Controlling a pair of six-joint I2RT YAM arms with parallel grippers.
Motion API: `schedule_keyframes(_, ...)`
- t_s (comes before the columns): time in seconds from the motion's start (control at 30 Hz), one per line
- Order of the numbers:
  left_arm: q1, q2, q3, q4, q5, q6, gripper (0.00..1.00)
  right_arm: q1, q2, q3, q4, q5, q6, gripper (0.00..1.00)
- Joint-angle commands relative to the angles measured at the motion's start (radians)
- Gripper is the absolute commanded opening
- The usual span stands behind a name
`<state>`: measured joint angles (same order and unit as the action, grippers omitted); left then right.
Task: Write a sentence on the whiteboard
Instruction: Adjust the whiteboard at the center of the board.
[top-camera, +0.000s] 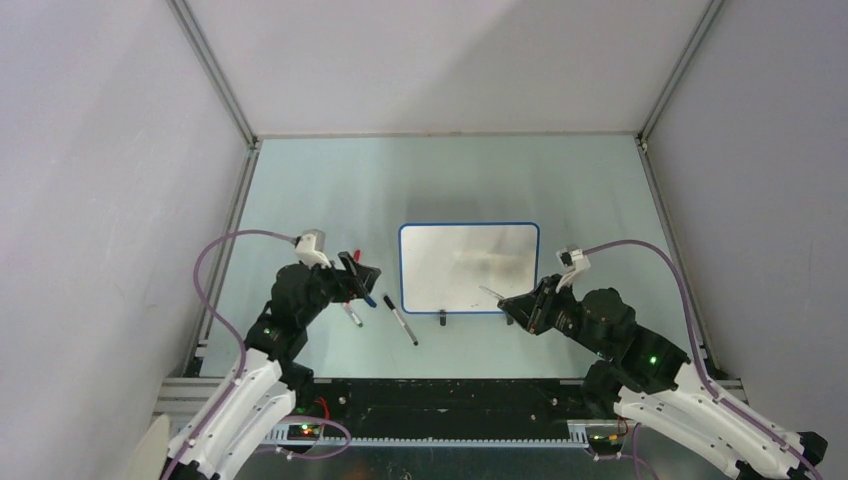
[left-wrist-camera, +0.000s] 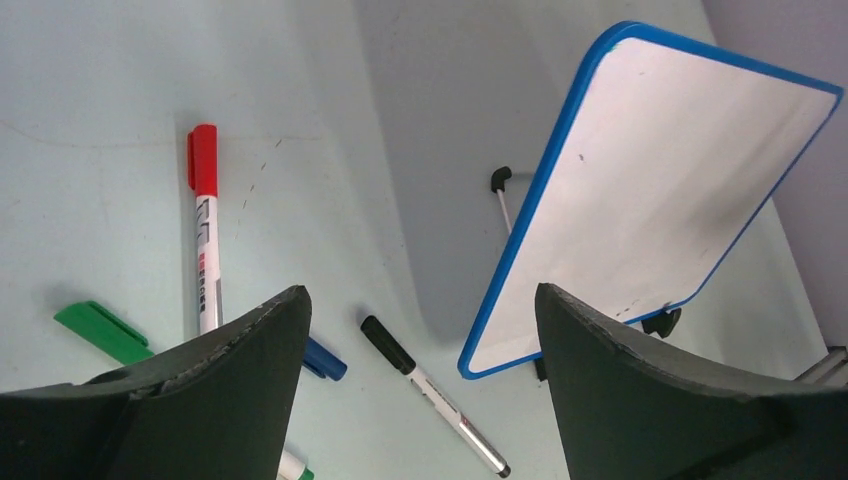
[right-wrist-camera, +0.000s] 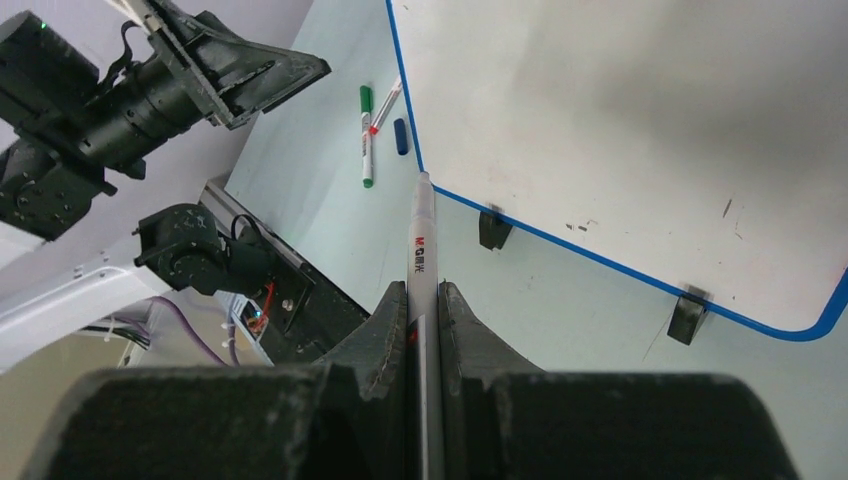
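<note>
The whiteboard (top-camera: 468, 268), white with a blue rim and two black clip feet, stands propped up mid-table. Its face (right-wrist-camera: 620, 130) carries only a few faint specks; no sentence shows on it. My right gripper (right-wrist-camera: 424, 290) is shut on a white marker (right-wrist-camera: 420, 240) whose tip points at the board's near left corner; the gripper (top-camera: 518, 303) sits off the board's near right corner. My left gripper (left-wrist-camera: 420, 292) hangs open and empty left of the board (left-wrist-camera: 650, 200), above a black-capped marker (left-wrist-camera: 430, 395) and a blue cap (left-wrist-camera: 325, 360).
A red-capped marker (left-wrist-camera: 204, 230) and a green-capped marker (left-wrist-camera: 100, 330) lie on the table left of the board. The black-capped marker (top-camera: 400, 320) lies near the front edge between the arms. Grey walls enclose the table on three sides.
</note>
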<state>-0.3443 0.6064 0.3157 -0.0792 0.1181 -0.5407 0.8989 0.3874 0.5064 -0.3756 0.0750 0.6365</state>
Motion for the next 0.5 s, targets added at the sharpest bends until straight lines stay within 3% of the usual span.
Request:
schedule_keyframes(0.0, -0.002, -0.073, -0.038, 0.11, 0.023, 0.064, 0.87, -0.004, -0.008, 0.011, -0.005, 0.051, 0.091, 0.0)
schedule_keyframes(0.23, -0.003, -0.126, -0.069, 0.125, 0.039, 0.065, 0.88, -0.009, -0.019, 0.117, -0.26, 0.24, 0.263, 0.0)
schedule_keyframes(0.47, -0.003, -0.166, -0.074, 0.113, 0.041, 0.052, 0.9, -0.003, 0.072, 0.222, -0.572, 0.309, 0.55, 0.0)
